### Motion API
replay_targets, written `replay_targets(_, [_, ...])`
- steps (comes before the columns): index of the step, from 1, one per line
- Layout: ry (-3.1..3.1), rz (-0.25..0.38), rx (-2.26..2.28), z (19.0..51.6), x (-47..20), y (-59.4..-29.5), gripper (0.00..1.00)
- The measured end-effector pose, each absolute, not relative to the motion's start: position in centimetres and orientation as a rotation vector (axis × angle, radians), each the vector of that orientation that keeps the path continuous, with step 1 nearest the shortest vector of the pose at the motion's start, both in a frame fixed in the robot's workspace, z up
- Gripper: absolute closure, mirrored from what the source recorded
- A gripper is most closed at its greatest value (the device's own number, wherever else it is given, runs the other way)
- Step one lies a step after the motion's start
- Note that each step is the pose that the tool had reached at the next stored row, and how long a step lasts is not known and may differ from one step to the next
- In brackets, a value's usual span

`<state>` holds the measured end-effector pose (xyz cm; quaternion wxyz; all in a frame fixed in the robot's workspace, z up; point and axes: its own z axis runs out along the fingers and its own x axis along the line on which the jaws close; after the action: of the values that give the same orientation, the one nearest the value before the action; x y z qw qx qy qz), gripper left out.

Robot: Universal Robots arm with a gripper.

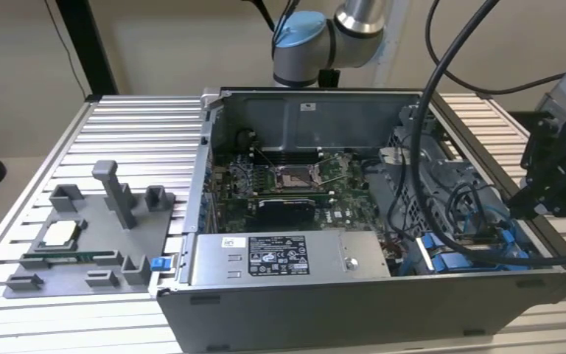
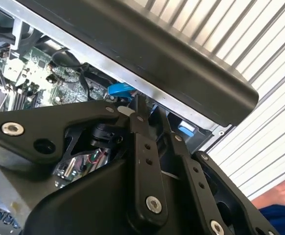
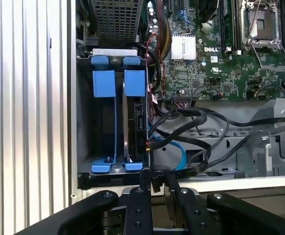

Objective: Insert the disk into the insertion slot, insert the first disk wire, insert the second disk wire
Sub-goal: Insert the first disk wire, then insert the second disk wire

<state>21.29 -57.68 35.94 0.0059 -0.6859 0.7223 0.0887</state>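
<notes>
The disk (image 3: 135,122) stands on edge in the insertion slot (image 3: 101,132), the blue-railed bay at the case's corner, with its blue frame tabs (image 3: 134,82) at the end. The bay also shows at the exterior view's right (image 1: 450,258). My gripper (image 3: 157,180) hovers over the case wall just outside the bay's near end. It is open near a black wire (image 3: 201,168) that loops in from the cable bundle. In the exterior view the gripper (image 1: 533,203) hangs above the case's right edge. In the second wrist view the gripper (image 2: 151,116) points at the case rim.
The open computer case (image 1: 362,310) lies on a ribbed aluminium table (image 1: 126,118). Inside are the motherboard (image 3: 216,58), a grey power-supply box (image 1: 283,258) and a blue cable (image 3: 179,152). A grey parts fixture (image 1: 96,236) sits on the exterior view's left. A person's sleeve (image 2: 279,205) shows nearby.
</notes>
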Motion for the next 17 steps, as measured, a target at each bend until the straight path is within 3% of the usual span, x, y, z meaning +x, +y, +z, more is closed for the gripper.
replay_targets(17, [2.266, 0.283, -2.137, 37.4, 19.5, -57.6, 1.0])
